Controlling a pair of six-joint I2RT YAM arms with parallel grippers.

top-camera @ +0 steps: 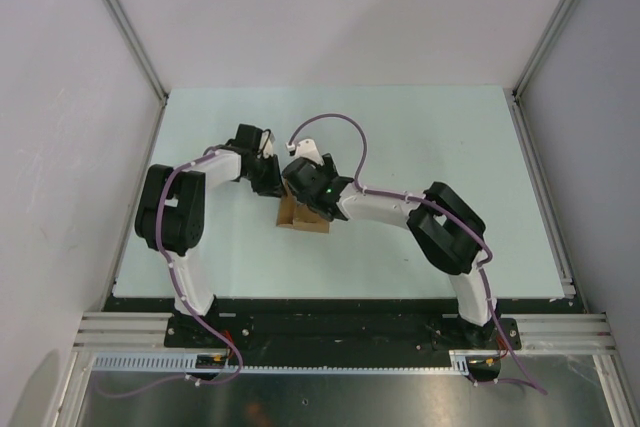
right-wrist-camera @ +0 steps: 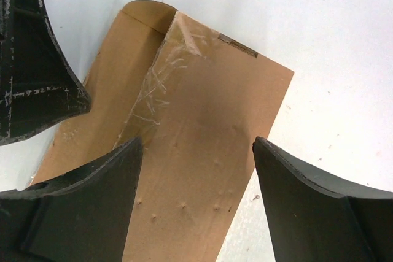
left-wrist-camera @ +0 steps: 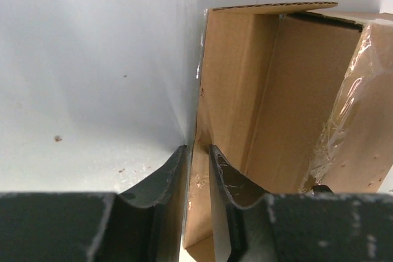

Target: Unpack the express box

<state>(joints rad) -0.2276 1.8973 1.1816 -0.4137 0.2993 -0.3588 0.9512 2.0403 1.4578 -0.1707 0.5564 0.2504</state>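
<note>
The express box, a small brown cardboard carton, lies mid-table with its flaps open. In the left wrist view its open inside shows, with clear tape on the right flap. My left gripper is shut on the carton's thin left wall, one finger on each side. From above, the left gripper sits at the box's far left corner. My right gripper hovers open over a taped brown panel of the box, touching nothing. In the top view the right gripper covers the carton's top.
The pale green table is bordered by aluminium rails and white walls on the left, right and back. A dark finger of the left gripper shows at the upper left of the right wrist view, close to the right gripper.
</note>
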